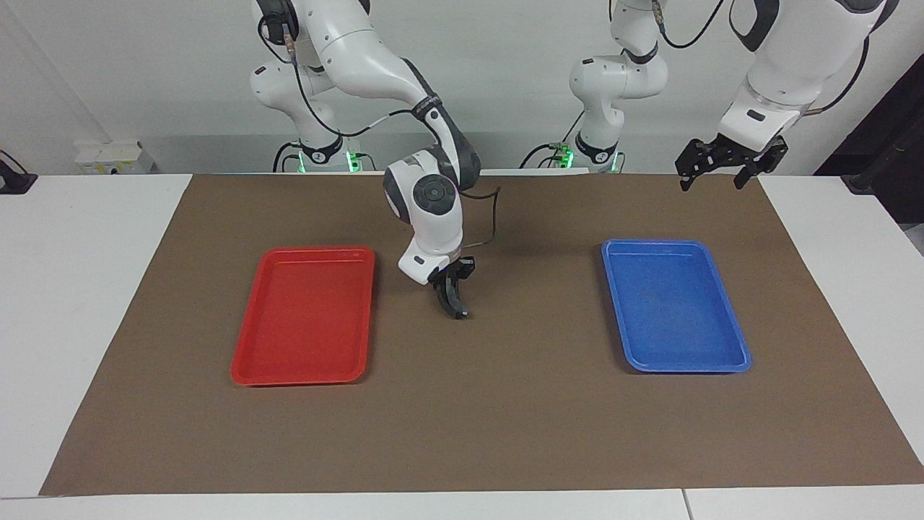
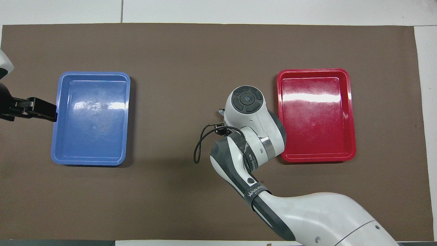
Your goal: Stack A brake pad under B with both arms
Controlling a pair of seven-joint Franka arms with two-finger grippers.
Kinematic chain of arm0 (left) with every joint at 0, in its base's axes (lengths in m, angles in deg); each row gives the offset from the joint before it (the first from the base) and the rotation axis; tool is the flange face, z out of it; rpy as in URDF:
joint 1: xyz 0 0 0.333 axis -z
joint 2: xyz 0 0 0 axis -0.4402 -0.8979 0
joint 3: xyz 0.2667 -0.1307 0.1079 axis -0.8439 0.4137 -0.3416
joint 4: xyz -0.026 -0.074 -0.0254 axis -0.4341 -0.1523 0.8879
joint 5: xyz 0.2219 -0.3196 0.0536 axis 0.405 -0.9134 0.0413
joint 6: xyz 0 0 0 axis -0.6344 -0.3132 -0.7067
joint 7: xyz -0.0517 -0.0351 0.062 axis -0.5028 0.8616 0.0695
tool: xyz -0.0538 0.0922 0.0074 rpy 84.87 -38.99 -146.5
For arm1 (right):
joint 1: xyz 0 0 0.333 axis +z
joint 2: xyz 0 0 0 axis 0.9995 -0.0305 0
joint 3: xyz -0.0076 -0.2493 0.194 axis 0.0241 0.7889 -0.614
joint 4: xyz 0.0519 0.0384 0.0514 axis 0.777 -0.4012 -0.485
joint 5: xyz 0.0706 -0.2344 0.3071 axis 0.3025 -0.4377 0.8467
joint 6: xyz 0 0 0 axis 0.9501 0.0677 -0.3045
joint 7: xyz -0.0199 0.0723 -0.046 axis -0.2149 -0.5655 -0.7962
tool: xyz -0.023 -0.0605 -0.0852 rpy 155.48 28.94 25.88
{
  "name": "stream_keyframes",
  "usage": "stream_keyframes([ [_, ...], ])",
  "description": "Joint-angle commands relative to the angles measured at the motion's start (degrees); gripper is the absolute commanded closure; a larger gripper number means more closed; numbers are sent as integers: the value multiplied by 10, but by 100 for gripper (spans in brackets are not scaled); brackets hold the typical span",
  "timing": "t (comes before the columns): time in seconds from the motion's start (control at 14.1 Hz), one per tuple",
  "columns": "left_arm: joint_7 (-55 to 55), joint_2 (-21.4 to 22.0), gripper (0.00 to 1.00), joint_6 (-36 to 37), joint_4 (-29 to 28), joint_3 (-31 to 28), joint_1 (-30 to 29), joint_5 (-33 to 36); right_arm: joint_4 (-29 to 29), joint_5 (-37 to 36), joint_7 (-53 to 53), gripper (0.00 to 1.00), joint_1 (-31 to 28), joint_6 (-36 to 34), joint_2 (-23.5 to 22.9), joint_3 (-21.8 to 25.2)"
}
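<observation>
My right gripper points down at the middle of the brown mat, between the two trays. A dark curved piece shows at its tips and reaches the mat; I cannot tell whether it is B, the A brake pad, or both. Neither shows apart from it. In the overhead view the right arm's wrist hides the gripper and whatever lies below it. My left gripper is open and empty, raised near the mat's edge by the left arm's base. It also shows in the overhead view, beside the blue tray.
An empty red tray lies toward the right arm's end and shows in the overhead view. An empty blue tray lies toward the left arm's end and shows in the overhead view. A black cable loops off the right wrist.
</observation>
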Motion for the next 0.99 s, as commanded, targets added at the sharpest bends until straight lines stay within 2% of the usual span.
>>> stream_keyframes([
  [0.0,-5,-3,0,11,10,0,0,-8,-13,13,8,91,1,14,8,0],
  [0.57,-5,-2,0,13,8,2,0,-8,-13,14,18,87,1,18,8,-2],
  [0.64,-5,-2,0,12,7,2,0,-8,-15,14,18,84,1,21,8,-2],
  [0.71,-5,-2,0,13,7,2,0,-8,-19,14,17,72,1,22,8,-2],
  [0.78,-6,-2,0,13,8,3,0,-8,-19,14,17,33,1,22,9,-2],
  [0.85,-6,-2,0,13,8,3,0,-8,-15,14,18,0,1,19,9,-2],
  [0.92,-5,-2,0,13,8,2,0,-8,-13,14,18,0,1,18,11,-2],
])
